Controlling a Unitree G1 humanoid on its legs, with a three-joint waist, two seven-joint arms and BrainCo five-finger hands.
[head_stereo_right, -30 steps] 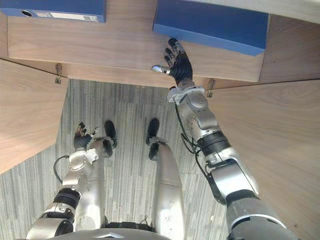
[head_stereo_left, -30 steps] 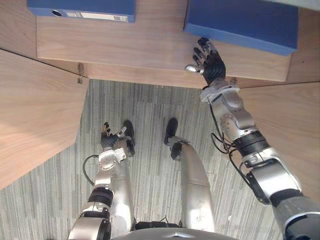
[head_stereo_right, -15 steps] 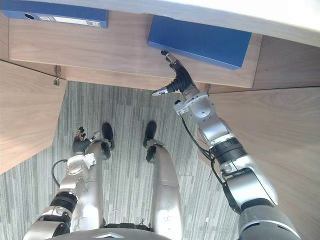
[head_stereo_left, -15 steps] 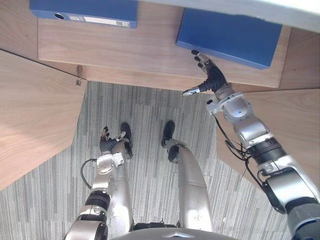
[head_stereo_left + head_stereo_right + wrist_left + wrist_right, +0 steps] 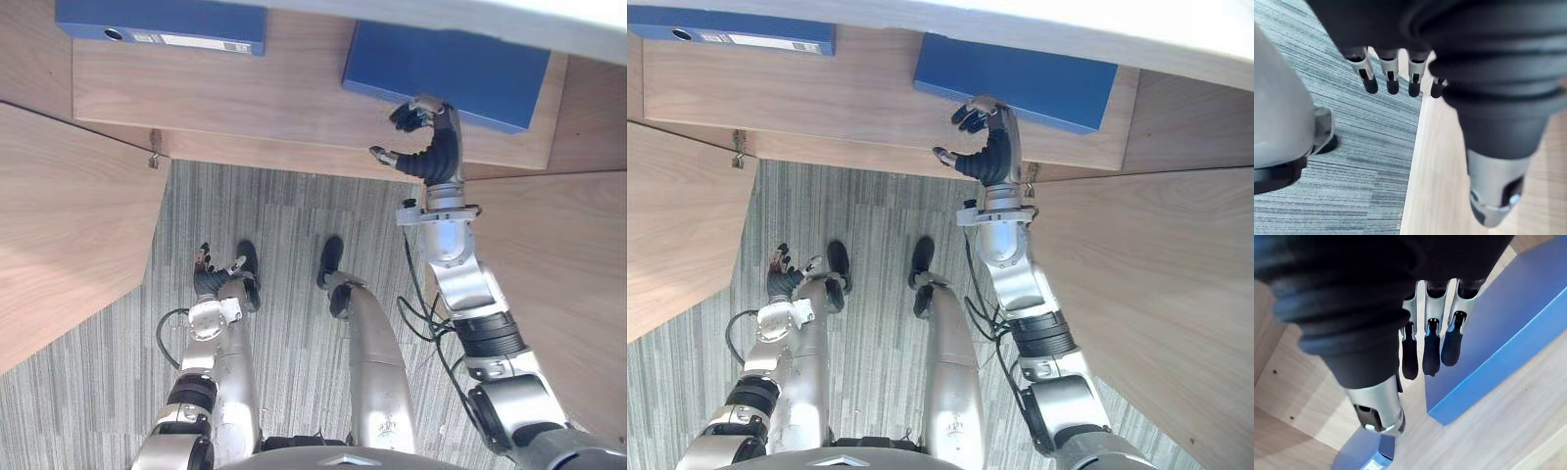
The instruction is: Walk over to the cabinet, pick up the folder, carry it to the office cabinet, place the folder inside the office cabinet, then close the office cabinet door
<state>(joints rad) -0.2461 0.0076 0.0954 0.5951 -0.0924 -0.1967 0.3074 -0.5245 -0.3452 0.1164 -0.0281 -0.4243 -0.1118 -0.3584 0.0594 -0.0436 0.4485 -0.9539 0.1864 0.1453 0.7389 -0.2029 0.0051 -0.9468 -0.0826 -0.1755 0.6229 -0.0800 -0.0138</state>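
Your right hand (image 5: 431, 149) sits at the flat blue folder's (image 5: 470, 61) near edge, fingers loose, gripping nothing, likely to nudge it inward; left hand (image 5: 208, 278) hangs open.

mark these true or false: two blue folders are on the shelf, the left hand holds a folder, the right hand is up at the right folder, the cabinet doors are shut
1. Two blue folders lie on the shelf. True: a left folder and a right folder lie flat on the wooden shelf.
2. The left hand holds a folder. False: the left hand hangs low over the grey carpet, holding nothing.
3. The right hand is up at the right folder. True: the right hand has its fingers by that folder's near edge.
4. The cabinet doors are shut. False: the left door and right door both stand open.
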